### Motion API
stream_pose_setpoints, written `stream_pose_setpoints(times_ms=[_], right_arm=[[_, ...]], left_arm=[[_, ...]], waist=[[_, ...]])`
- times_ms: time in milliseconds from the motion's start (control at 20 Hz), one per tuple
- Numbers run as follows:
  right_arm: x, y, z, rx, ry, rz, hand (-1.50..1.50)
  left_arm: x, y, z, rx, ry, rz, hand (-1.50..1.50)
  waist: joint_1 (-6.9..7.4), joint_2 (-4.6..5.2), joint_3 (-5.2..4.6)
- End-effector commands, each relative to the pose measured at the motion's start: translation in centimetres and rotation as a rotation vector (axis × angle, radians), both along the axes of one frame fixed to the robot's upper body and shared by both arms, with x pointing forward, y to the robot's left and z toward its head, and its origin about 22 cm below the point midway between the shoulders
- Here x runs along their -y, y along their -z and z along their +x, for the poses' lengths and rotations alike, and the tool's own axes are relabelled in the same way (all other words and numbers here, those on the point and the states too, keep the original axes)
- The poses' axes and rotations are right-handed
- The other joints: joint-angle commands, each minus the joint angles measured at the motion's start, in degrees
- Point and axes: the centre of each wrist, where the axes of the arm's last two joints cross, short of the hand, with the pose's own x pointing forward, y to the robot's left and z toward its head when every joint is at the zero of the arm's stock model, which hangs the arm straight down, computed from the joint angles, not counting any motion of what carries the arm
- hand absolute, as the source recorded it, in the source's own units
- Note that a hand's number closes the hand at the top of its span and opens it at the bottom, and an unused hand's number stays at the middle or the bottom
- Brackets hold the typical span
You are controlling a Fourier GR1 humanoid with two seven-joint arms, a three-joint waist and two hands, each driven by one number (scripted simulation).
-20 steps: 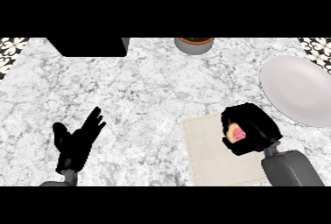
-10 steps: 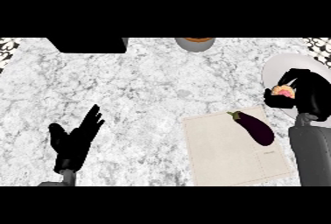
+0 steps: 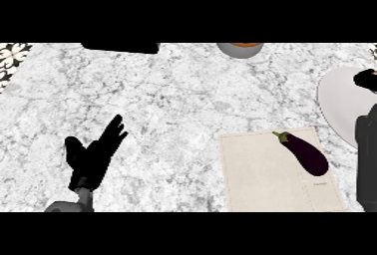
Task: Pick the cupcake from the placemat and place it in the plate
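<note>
Two robot hands frame your scene. Nearest you, at lower left, your left robot hand (image 3: 94,157) rests on the marble bench (image 3: 169,99) with fingers straight and spread, holding nothing and well apart from everything else. Across to its right lies the pale placemat (image 3: 258,174), and on the mat's far right part an eggplant (image 3: 303,153) sits alone, stem pointing up and left; no cupcake shows on the mat.

Farther along the right edge, your grey right forearm (image 3: 366,159) runs up beside the mat toward the white plate (image 3: 340,107), which is cut by the frame. Only a dark sliver of your right robot hand (image 3: 365,78) shows over the plate's upper part, so you cannot tell whether its fingers are curled or spread, and the cupcake itself is out of sight, either hidden by that hand or beyond the frame.

You look to be at the placing step: the next move calls for setting the cupcake down inside the rim, then lifting straight away.

Room is wide open on the bare marble left of the plate; the eggplant lies just below and left of it. Farthest off, a bowl (image 3: 240,49) and a dark object (image 3: 121,47) sit at the bench's back edge, well clear.
</note>
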Motion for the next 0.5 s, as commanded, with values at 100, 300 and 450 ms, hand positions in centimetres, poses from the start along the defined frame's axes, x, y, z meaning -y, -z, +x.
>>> stream_pose_setpoints(times_ms=[100, 300, 450], right_arm=[[1.4, -1.6, 1.1, 0.230, 0.332, -0.002, 1.50], [2.3, -0.3, 1.5, 0.191, 0.459, -0.061, 1.50], [3.6, 1.2, 0.9, 0.158, 0.555, -0.103, 1.50]], left_arm=[[1.1, 0.3, 0.1, -0.017, 0.037, 0.010, 0.00], [1.2, 0.2, 0.3, -0.031, 0.049, 0.009, 0.00], [1.5, 0.0, 0.6, -0.028, 0.035, 0.007, 0.00]], waist=[[2.23, 0.20, 0.14], [2.64, 0.14, 0.21], [1.57, -0.12, 0.30]])
